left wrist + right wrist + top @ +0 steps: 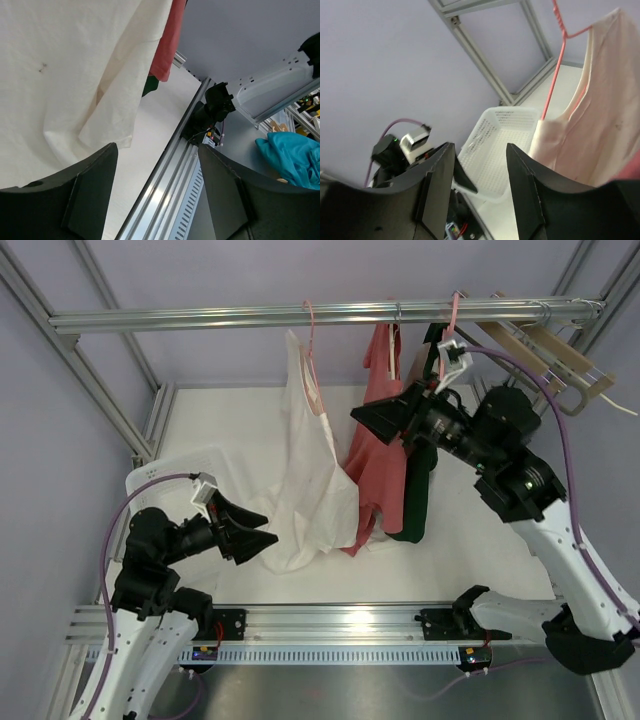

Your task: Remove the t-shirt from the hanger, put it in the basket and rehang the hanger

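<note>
The white t-shirt (315,480) hangs on a pink hanger (311,350), top middle of the overhead view. The left gripper (270,528) is wide apart by its bottom edge and holds nothing. The right gripper (368,425) is also apart and empty. I cannot tell if it touches the red shirt (385,460). My left arm hides part of the basket (185,462). The table (230,420) is white and the walls are pale.

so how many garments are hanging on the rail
3: a cream t-shirt on the left, a coral shirt in the middle, a dark green shirt just right of it, partly blocked; more could hide behind.
</note>
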Robot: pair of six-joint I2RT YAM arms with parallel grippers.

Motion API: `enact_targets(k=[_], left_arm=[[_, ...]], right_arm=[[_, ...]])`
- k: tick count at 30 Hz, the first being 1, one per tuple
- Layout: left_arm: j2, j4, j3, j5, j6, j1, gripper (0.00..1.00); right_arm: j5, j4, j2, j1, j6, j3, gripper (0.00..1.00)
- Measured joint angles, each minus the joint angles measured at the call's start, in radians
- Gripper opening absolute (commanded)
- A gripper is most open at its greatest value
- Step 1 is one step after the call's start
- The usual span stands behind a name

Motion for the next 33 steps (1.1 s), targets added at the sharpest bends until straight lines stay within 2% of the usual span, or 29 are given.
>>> enact_targets(k=[3,7,13,18,22,23,28,32,33], left_arm=[[-0.025,-0.008,-0.006,-0.003,0.009,0.0,0.83],[-0.049,-0.008,-0.012,-0.004,0.013,-0.005,0.82],[-0.064,-0.011,-0.024,-0.01,0.014,-0.021,0.81],[-0.071,-0.016,-0.024,-0.02,0.016,-0.025,0.8],[-0.071,-0.016,-0.025,-0.026,0.015,-0.026,0.79],[-0.071,-0.016,-0.025,-0.027,0.015,-0.027,0.79],[-0.071,-0.016,-0.025,-0.031,0.015,-0.027,0.78],[-0.071,-0.016,-0.025,-0.033,0.015,-0.027,0.77],[-0.071,-0.016,-0.025,-0.034,0.015,-0.027,0.77]], right_arm=[[0.147,-0.081,0.168,0.066,-0.102,0.193,0.59],[0.336,-0.18,0.391,0.115,-0.227,0.43,0.59],[0.512,-0.315,0.645,0.135,-0.344,0.681,0.57],[0.572,-0.375,0.748,0.153,-0.388,0.765,0.55],[0.613,-0.395,0.788,0.166,-0.413,0.803,0.48],[0.622,-0.396,0.793,0.17,-0.419,0.811,0.42],[0.668,-0.395,0.806,0.19,-0.451,0.84,0.37],[0.694,-0.395,0.808,0.199,-0.468,0.844,0.24],[0.696,-0.395,0.808,0.2,-0.471,0.844,0.16]])
